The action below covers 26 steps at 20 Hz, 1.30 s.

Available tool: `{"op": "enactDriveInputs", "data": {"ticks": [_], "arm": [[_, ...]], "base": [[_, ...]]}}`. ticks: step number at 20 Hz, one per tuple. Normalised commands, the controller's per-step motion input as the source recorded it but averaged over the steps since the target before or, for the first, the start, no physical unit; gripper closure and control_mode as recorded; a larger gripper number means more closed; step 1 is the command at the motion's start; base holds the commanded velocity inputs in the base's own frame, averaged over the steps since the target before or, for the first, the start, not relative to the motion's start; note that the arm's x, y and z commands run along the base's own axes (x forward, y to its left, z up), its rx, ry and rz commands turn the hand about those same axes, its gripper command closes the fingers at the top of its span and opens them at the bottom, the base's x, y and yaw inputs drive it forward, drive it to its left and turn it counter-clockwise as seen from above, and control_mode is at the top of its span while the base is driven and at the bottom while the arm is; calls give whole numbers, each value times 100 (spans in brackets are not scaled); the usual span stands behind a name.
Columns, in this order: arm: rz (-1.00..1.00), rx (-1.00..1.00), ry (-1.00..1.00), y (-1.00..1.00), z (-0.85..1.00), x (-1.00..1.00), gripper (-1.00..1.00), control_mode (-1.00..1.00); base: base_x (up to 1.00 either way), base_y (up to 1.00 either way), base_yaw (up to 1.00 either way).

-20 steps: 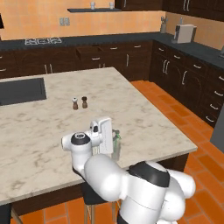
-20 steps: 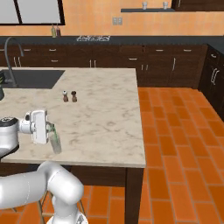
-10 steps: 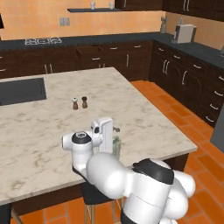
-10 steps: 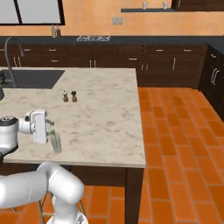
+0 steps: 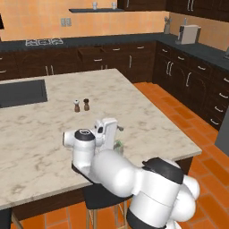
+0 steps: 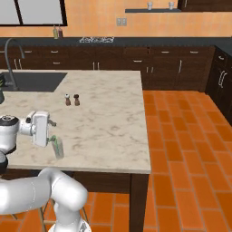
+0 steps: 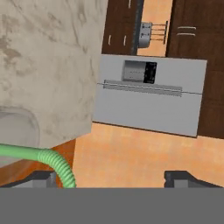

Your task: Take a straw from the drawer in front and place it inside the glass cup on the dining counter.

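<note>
Right base view shows the beige marble bench stretching away over a dark wood base, with terracotta floor tiles running along its right side. Near the bench's front edge stands the glass cup, with the light-green straw leaning out of its top at a tilt. The gripper sits just beside the cup's rim. From the hand view its two dark fingertips stand well apart at the bottom corners, and the straw curves past the left one with nothing clamped on it.

Farther up the bench a pair of small shakers stand side by side, one light-topped and one dark. A dark sink basin with an arched tap is set into the bench's far left part.

Left base view takes in the back of the room: dark cabinets under a black worktop, an orange wall, a small shelf, and one drawer standing pulled out. A pale appliance rests on the side worktop.
</note>
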Motion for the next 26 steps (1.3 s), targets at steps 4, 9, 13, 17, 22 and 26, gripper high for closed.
{"op": "enactDriveInputs", "data": {"ticks": [4, 9, 13, 17, 22, 26], "arm": [[0, 16, 0, 0, 10, 0, -100, -100], [0, 18, 0, 0, -8, 0, -100, -100], [0, 24, 0, 0, -21, 0, -100, -100], [0, 28, 0, 0, -23, -1, -100, -100], [0, 33, -1, 0, -12, -5, -100, -100], [0, 38, 0, 0, 3, -4, -100, -100]], "base": [[0, 0, 0], [0, 0, 0], [0, 0, 0], [0, 0, 0], [0, 0, 0], [0, 0, 0]]}}
